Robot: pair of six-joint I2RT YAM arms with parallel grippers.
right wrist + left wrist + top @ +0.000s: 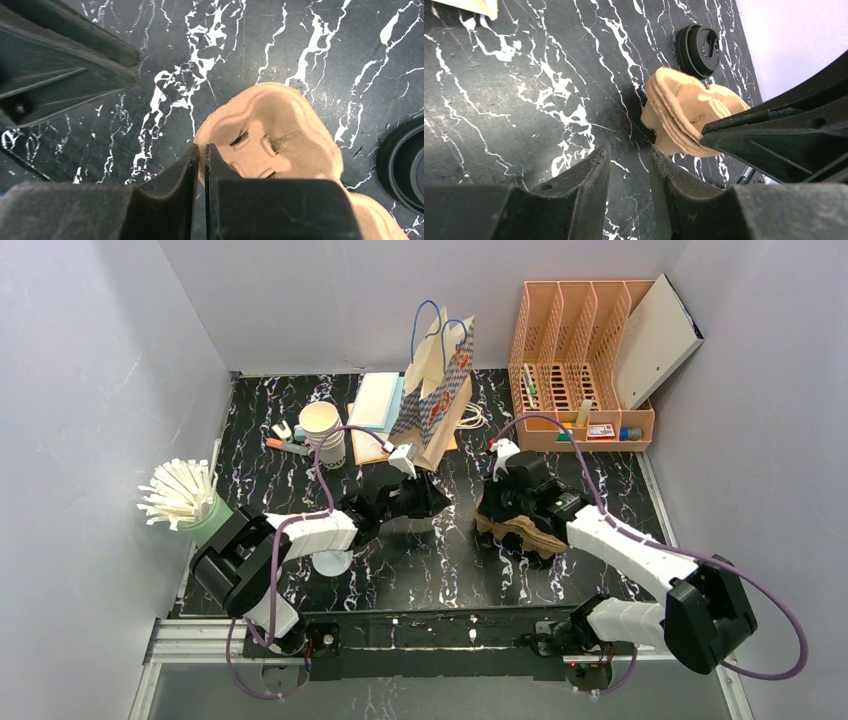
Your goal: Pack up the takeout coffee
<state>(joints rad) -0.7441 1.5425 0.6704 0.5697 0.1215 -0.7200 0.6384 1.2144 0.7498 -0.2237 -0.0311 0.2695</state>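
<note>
The cup (pixel 332 563) shows only as a pale round mouth on the bench (pixel 430 575), near the front left and partly under the left forearm. Its sides are too hidden to make out, and neither tool touches it.

Further in, the left tool (pixel 629 150) hangs low over bare bench at mid-table. Its fingers stand moderately spread, with only the marbled surface between them, and they hold nothing.

Just beside it, the right tool (pixel 201 147) points down at a tan pulp carrier (pixel 270 125) held up off the bench. Its fingers are pressed almost together, leaving a thin slit. They sit on the carrier's rim, which seems caught in that slit. In the left wrist view the carrier looks like several nested layers.

A black lid (pixel 698 50) lies flat on the bench just beyond the carrier, apart from it.

At the far side a patterned paper bag (pixel 440 390) stands open. An orange rack (pixel 575 370) stands to its right.
</note>
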